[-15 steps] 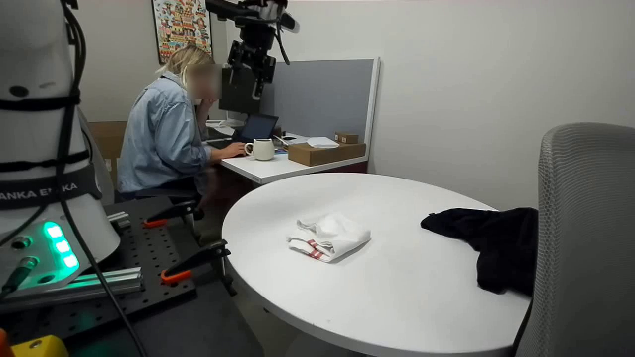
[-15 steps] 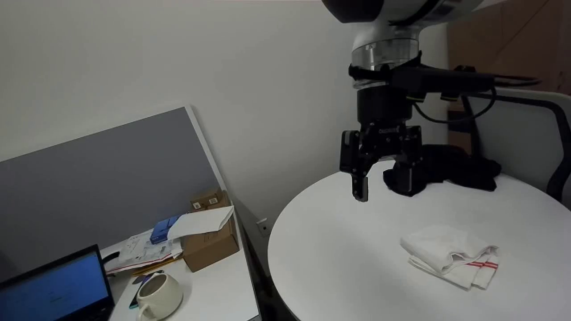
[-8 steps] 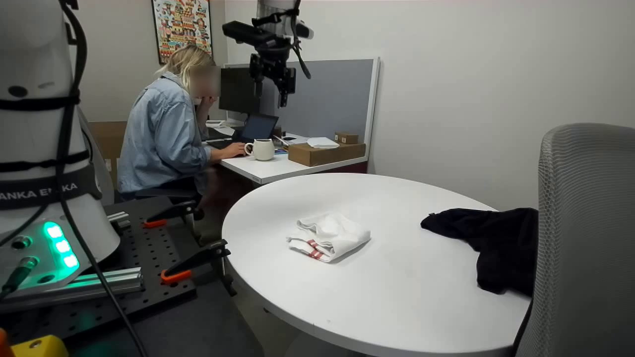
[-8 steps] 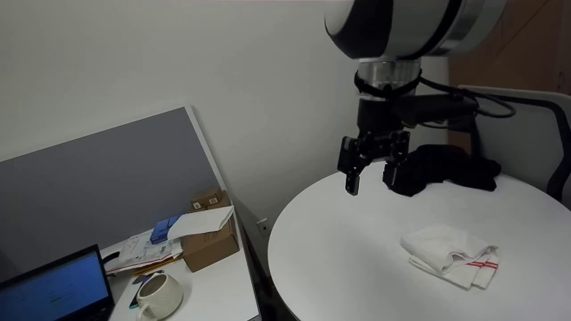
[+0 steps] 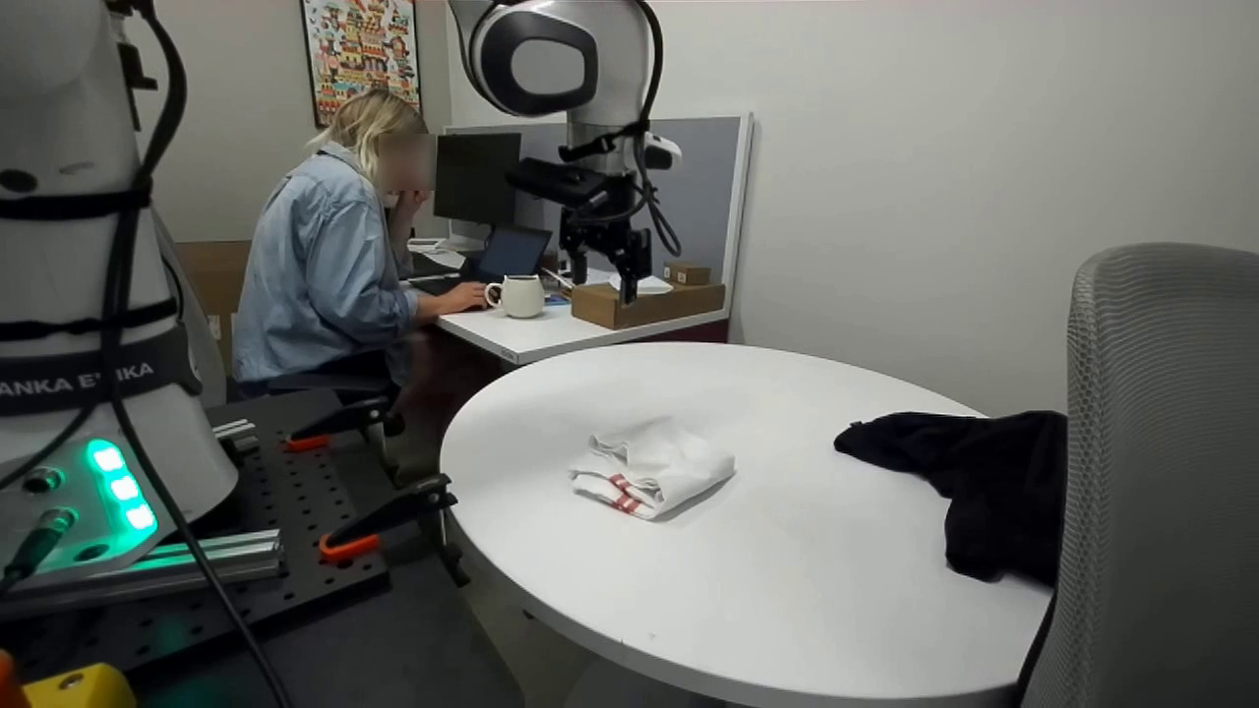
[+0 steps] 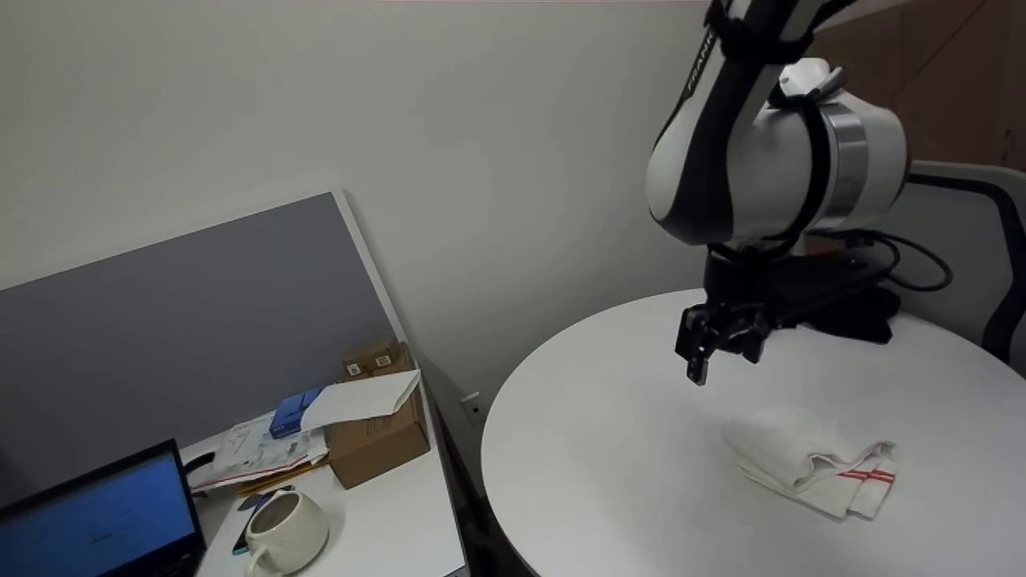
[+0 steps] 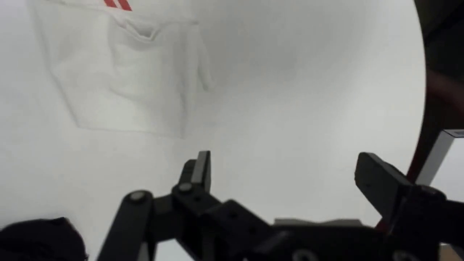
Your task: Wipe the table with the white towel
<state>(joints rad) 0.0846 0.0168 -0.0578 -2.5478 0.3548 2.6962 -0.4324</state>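
The white towel with red stripes lies folded and rumpled on the round white table. It also shows on the table in an exterior view and at the upper left of the wrist view. My gripper is open and empty, fingers pointing down, in the air above the table. In an exterior view the gripper is above and to the left of the towel, apart from it. In the wrist view only bare table shows between the wide-apart fingers, with the towel beyond the left finger.
A dark cloth lies on the table beside a grey mesh chair. A desk behind the table holds a mug, a laptop and cardboard boxes. A person sits at it.
My gripper has come down, and to the right in both exterior views, nearer the table and the towel. It stays open. The towel has not moved.
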